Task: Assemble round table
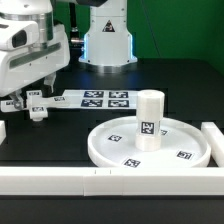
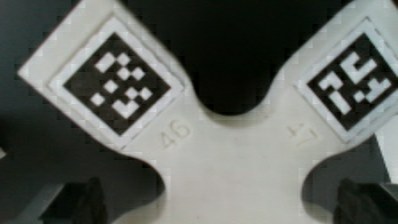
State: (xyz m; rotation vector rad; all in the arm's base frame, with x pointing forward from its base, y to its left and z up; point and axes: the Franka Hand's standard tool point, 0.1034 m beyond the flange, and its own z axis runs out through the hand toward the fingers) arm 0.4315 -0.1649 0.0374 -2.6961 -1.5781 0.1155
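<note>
The large rimmed disc (image 1: 150, 148) lies on the black table at the exterior view's right. The short cylinder leg (image 1: 149, 118) stands upright on its central hub. The small flat foot piece (image 1: 37, 110) lies on the table at the exterior view's left. My gripper (image 1: 25, 98) is down over it. In the wrist view the foot piece (image 2: 222, 150) fills the frame with two tagged arms spreading from a narrow waist. My gripper (image 2: 217, 200) straddles that waist, and the dark fingers (image 2: 71, 200) stand apart from it on both sides, open.
The marker board (image 1: 105, 98) lies flat behind the disc. A long white border bar (image 1: 60, 181) runs along the front edge, and another (image 1: 214, 136) stands at the exterior view's right. The robot base (image 1: 107, 40) is at the back.
</note>
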